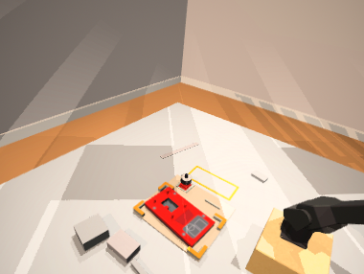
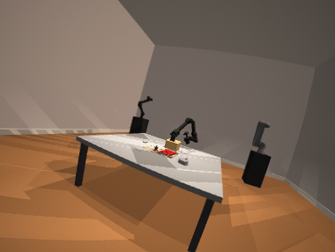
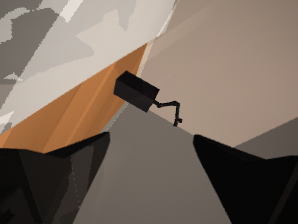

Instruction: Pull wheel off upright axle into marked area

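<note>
The wheel is a small dark and white round piece around the upright axle, whose dark tip shows above it. It stands at the back corner of the tan board in the top view. The marked area is a yellow outlined rectangle just right of the wheel, with nothing visible inside. My gripper is open and empty, its two dark fingers wide apart in the wrist view. In the exterior view it hangs beside the yellow block, above table height and away from the wheel. The wrist view shows neither wheel nor marked area.
A red panel lies on the tan board between orange corner brackets. The arm's base stands on a yellow block. Grey blocks lie at the lower left, a small one at the right.
</note>
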`<action>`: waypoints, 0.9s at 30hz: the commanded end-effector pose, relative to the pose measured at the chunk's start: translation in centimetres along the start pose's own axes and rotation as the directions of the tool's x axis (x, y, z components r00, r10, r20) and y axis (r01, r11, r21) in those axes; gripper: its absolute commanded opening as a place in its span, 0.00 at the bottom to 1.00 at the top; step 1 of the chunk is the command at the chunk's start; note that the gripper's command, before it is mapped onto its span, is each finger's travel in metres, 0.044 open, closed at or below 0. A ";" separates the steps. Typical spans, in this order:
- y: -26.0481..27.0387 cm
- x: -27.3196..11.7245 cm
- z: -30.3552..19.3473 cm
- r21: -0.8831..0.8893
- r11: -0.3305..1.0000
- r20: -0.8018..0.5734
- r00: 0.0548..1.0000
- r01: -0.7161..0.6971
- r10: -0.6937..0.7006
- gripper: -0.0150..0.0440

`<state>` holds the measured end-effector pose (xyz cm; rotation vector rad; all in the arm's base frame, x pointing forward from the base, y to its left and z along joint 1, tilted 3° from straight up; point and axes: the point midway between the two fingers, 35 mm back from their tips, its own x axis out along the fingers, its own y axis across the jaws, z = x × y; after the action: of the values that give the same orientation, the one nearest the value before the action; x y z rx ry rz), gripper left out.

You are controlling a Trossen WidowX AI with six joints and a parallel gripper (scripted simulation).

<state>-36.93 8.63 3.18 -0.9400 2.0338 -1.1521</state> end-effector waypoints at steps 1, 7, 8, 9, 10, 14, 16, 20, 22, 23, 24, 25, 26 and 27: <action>0.0 -0.1 -0.1 -0.009 1.000 -0.001 1.000 -0.004 0.004 0.89; 1.7 -5.5 -1.5 -0.189 0.969 -0.080 0.986 -0.159 0.147 0.76; 2.0 -6.7 -1.6 -0.210 0.959 -0.097 0.980 -0.190 0.173 0.76; 2.3 -7.9 -1.7 -0.229 0.948 -0.114 0.973 -0.221 0.199 0.76; 2.6 -9.1 -1.8 -0.248 0.935 -0.131 0.965 -0.252 0.225 0.76; 3.7 -12.8 -1.7 -0.303 0.873 -0.158 0.924 -0.382 0.350 0.76; 4.0 -15.1 -1.5 -0.326 0.840 -0.184 0.901 -0.434 0.394 0.76; 4.6 -19.5 -0.8 -0.363 0.766 -0.230 0.847 -0.531 0.479 0.76; 4.3 -22.0 -0.2 -0.374 0.716 -0.252 0.808 -0.589 0.533 0.76; 4.3 -23.2 0.2 -0.380 0.692 -0.262 0.789 -0.614 0.556 0.76; 4.4 -24.4 0.6 -0.386 0.667 -0.271 0.770 -0.637 0.578 0.76; 4.4 -25.6 1.0 -0.392 0.643 -0.279 0.750 -0.659 0.599 0.76; 4.4 -26.8 1.5 -0.396 0.618 -0.286 0.731 -0.679 0.620 0.76; 4.4 -28.0 2.0 -0.401 0.592 -0.292 0.710 -0.699 0.641 0.76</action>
<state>-24.45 29.32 2.49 -0.3191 2.4998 -0.3947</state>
